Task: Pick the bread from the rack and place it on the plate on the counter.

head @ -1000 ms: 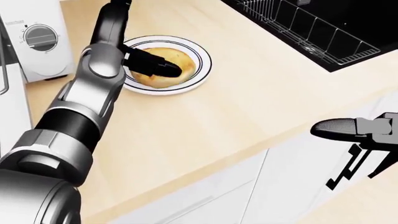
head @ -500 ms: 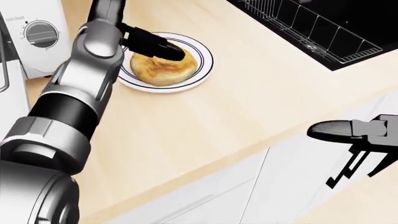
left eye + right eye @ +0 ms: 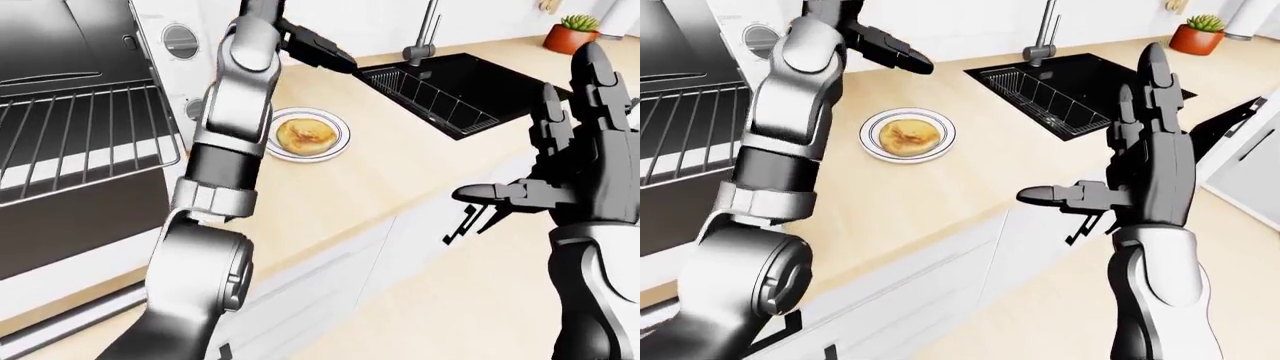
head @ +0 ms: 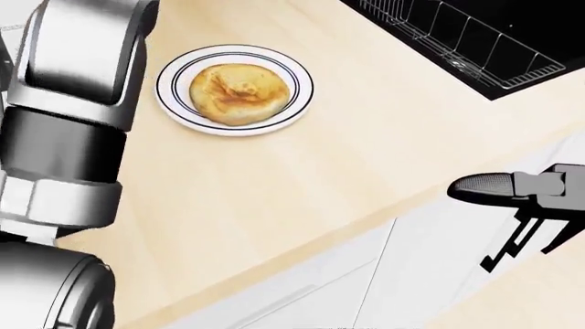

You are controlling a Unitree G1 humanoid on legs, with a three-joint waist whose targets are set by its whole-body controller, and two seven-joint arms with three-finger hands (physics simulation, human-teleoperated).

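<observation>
A round golden bread (image 4: pixel 239 92) lies flat in the middle of a white plate with a blue rim (image 4: pixel 179 110) on the light wooden counter. My left hand (image 3: pixel 322 52) is open and empty, raised well above and beyond the plate; it is out of the head view, where only the arm (image 4: pixel 73 116) shows at the left. My right hand (image 3: pixel 1120 150) is open and empty, fingers spread upward, held off the counter's edge at the right. The oven rack (image 3: pixel 80 135) stands bare at the left of the left-eye view.
A black sink with a wire dish rack (image 3: pixel 435 101) and a tap (image 3: pixel 422 34) lies right of the plate. A white appliance with a dial (image 3: pixel 178 37) stands behind my left arm. A potted plant (image 3: pixel 572 31) sits at top right. White cabinet fronts (image 4: pixel 365 288) run below the counter.
My left hand has let go of the bread and lifted up and away from the plate, out of the head view. The bread stays on the plate. The right hand barely moved.
</observation>
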